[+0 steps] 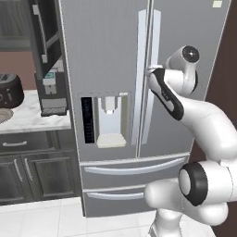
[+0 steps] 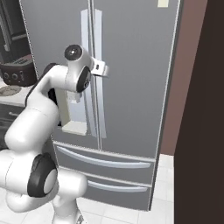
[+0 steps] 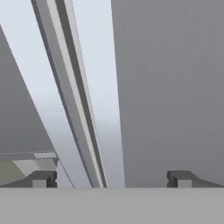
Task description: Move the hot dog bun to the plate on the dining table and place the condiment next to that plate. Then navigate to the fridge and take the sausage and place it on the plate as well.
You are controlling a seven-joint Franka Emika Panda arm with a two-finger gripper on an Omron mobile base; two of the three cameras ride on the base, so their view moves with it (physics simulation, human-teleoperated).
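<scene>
Fridge (image 1: pixel 111 92) standing shut, filling the middle of both base views; landmark for everything here. Left of fridge: bench (image 1: pixel 32 118) with a coffee machine (image 1: pixel 52 88) and a toaster (image 1: pixel 9 90), cabinets below. On fridge front: dispenser (image 1: pixel 110 120) in the left door, two long handles (image 1: pixel 147 78) flanking the centre seam, two drawers (image 1: pixel 132 169) beneath.

Fridge leg of the task apparently in hand: base parked before the doors, arm raised to the handles. Tool (image 3: pixel 111 178) right at the seam, fingers wide apart, nothing between them, right handle (image 3: pixel 94 87) running up ahead between the tips.

Next move, by judgement: centre the open tool on one handle, close, then pull in an arc about that door's hinge; slipping off the narrow bar looks the likely fault.

Sausage presumably inside fridge, hidden behind shut doors. Plate, bun and condiment out of frame. Tool itself visible in both base views. Pale tag at fridge top unreadable.
</scene>
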